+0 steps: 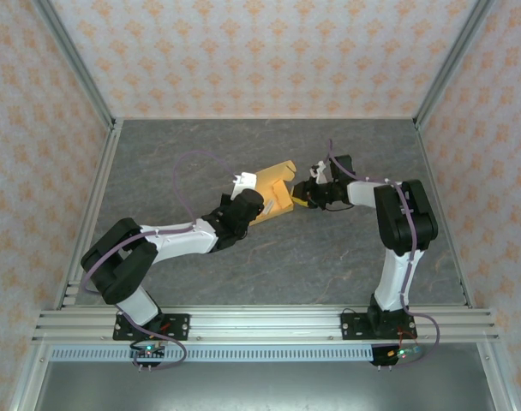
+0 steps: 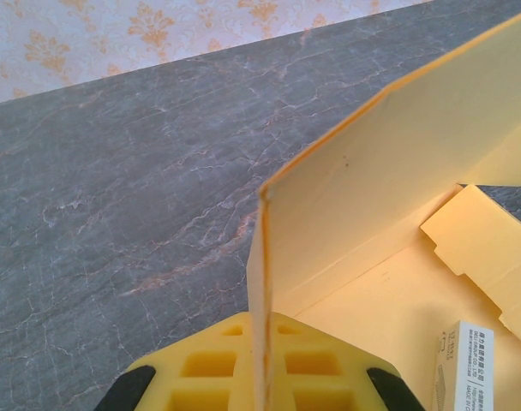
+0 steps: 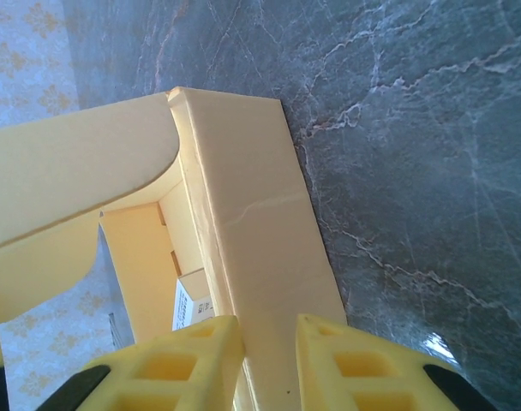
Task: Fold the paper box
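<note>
Orange-tan thin cardboard makes the paper box (image 1: 276, 181). It lies near the middle of the bench (image 1: 175, 145), a little toward the far edge, between the two arms. The box is half made: one long wall stands up, other flaps lie open, and a small white printed carton is on the inside floor.

The left pincer (image 2: 260, 330) is fully closed on the thin upright wall at the left end of the box, and the edge of the sheet runs straight between its yellow fingers. The right pincer (image 3: 267, 324) is only narrowly open. A thicker, doubled side wall sits between its fingers (image 3: 218, 336), but it does not yet grip this wall at the right end.

I judge that the step in hand is raising and locking the side walls, about the middle of the task. The next move probably needs the left pincer to hold the box firm while the right one turns its wall inward until the tab meets its slot. The cardboard is thin, so too much force could crease it.
</note>
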